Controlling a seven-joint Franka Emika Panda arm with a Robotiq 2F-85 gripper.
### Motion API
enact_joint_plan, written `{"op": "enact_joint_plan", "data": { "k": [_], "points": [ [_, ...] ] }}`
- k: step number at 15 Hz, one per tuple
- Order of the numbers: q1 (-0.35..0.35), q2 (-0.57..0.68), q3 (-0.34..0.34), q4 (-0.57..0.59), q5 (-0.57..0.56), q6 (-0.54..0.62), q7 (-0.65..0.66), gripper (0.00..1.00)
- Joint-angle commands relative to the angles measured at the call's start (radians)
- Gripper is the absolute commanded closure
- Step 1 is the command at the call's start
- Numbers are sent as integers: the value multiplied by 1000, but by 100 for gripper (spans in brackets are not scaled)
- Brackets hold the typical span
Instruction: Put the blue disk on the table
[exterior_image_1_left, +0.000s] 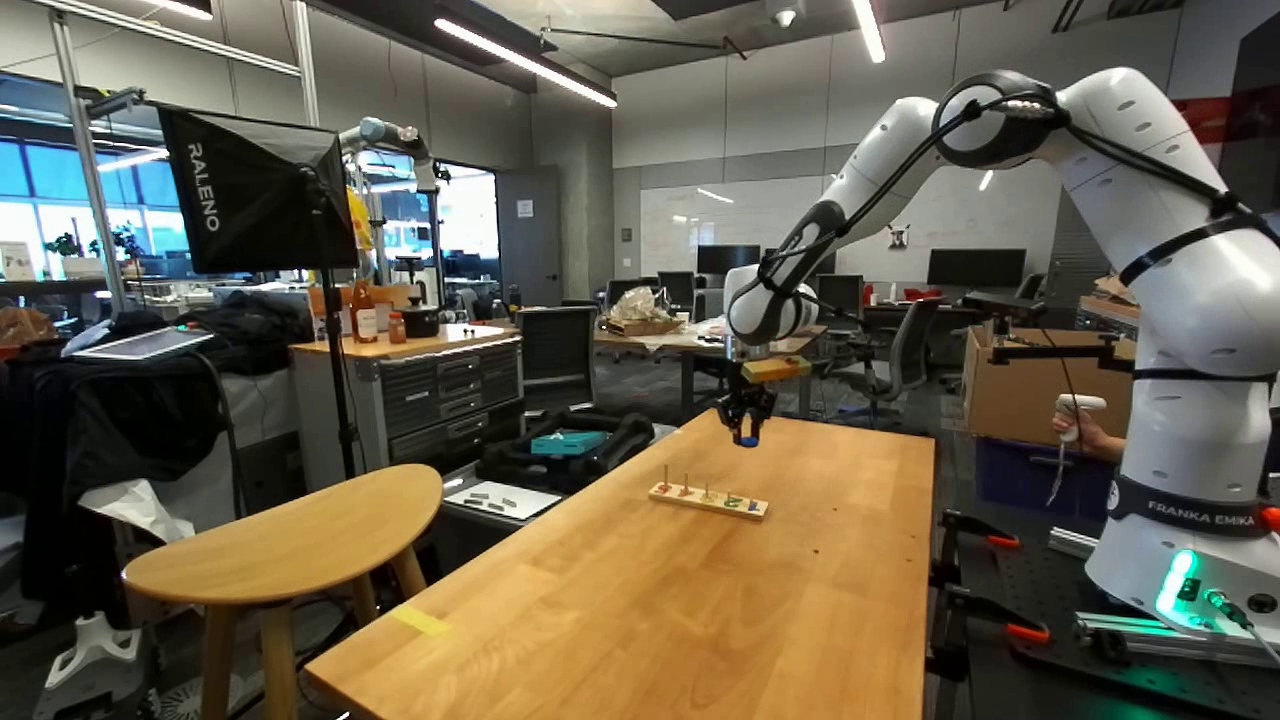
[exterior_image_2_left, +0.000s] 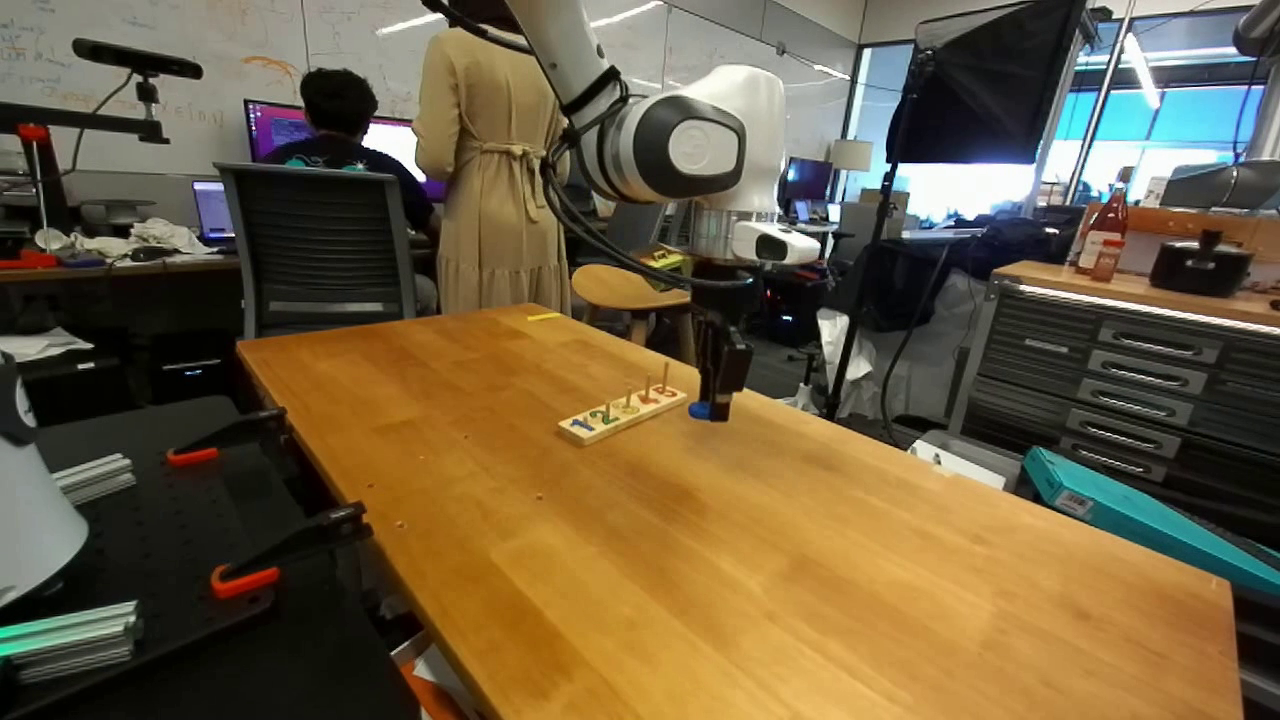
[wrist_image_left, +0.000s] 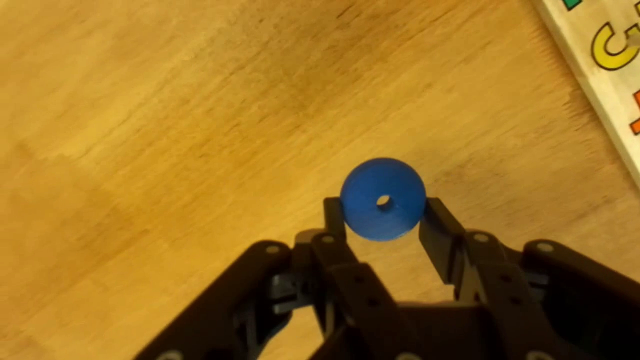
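Note:
The blue disk is round with a small hole in its centre. My gripper is shut on it, one fingertip touching each side, with the disk lying flat to the camera. In both exterior views the disk shows at the fingertips of my downward-pointing gripper. It appears to be a little above the light-wood table; the exact gap is hard to tell.
A small wooden peg board with coloured numerals and upright pegs lies on the table near the gripper; its edge shows in the wrist view. A rounded wooden stool stands beside the table. Black clamps sit on the black board beside the table.

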Motion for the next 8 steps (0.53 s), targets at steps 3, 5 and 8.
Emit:
{"op": "enact_joint_plan", "data": {
  "k": [3, 5, 8],
  "points": [
    [-16, 120, 1, 59, 15, -9, 10, 82],
    [-19, 151, 0, 54, 17, 4, 6, 82],
    [-13, 139, 18, 39, 27, -9, -6, 30]
  ]
}}
